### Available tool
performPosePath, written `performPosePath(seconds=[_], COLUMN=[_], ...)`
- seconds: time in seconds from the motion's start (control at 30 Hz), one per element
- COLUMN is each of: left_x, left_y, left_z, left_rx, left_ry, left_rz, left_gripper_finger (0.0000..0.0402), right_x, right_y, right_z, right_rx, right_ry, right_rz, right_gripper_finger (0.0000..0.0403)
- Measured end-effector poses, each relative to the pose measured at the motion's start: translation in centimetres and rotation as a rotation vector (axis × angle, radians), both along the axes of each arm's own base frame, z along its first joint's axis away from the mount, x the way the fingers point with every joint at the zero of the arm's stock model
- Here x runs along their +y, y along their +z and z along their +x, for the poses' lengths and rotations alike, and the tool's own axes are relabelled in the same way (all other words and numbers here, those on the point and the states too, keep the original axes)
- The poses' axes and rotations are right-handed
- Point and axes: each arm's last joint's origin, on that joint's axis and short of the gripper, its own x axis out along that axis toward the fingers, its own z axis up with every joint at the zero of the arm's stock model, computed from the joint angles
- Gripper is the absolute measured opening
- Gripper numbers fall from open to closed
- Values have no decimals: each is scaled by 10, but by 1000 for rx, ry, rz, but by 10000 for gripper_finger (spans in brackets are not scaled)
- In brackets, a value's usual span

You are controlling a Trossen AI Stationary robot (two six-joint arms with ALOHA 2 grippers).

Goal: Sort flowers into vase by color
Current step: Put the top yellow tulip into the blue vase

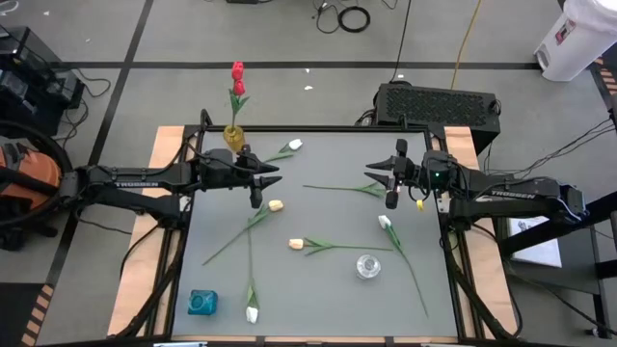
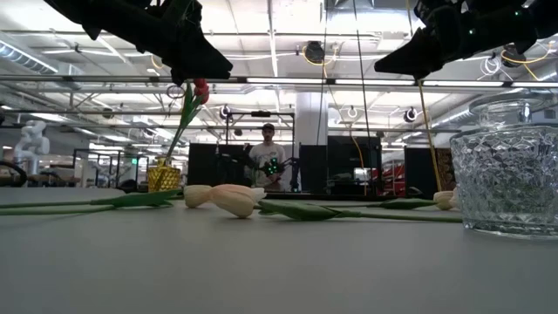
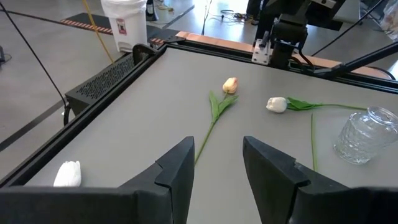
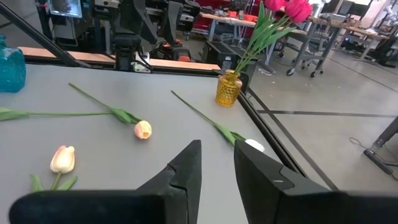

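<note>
Tulips look light, with thin floppy stems: pinch mid-stem, not the bud. Left gripper and right gripper hover spread, empty.

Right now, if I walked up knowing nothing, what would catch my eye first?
Probably the red tulips standing in the yellow vase at the table's far edge. Next, the pale tulips strewn flat across the grey table, with the left gripper and right gripper hovering empty above them.
</note>
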Motion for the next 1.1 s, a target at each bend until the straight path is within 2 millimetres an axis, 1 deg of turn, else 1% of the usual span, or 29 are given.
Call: performPosePath(seconds=[0.97,1.1], left_x=[0,-6], left_y=[0,2], left_z=[0,2], left_rx=[-6,-26], left_ry=[1,-66], left_rz=[-6,-19], left_gripper_finger=[144,144], right_x=[0,0], right_y=[0,0], right_z=[0,0], right_rx=[-8,-8], right_ry=[-6,-6], right_rz=[30,30], right_gripper_finger=[86,86])
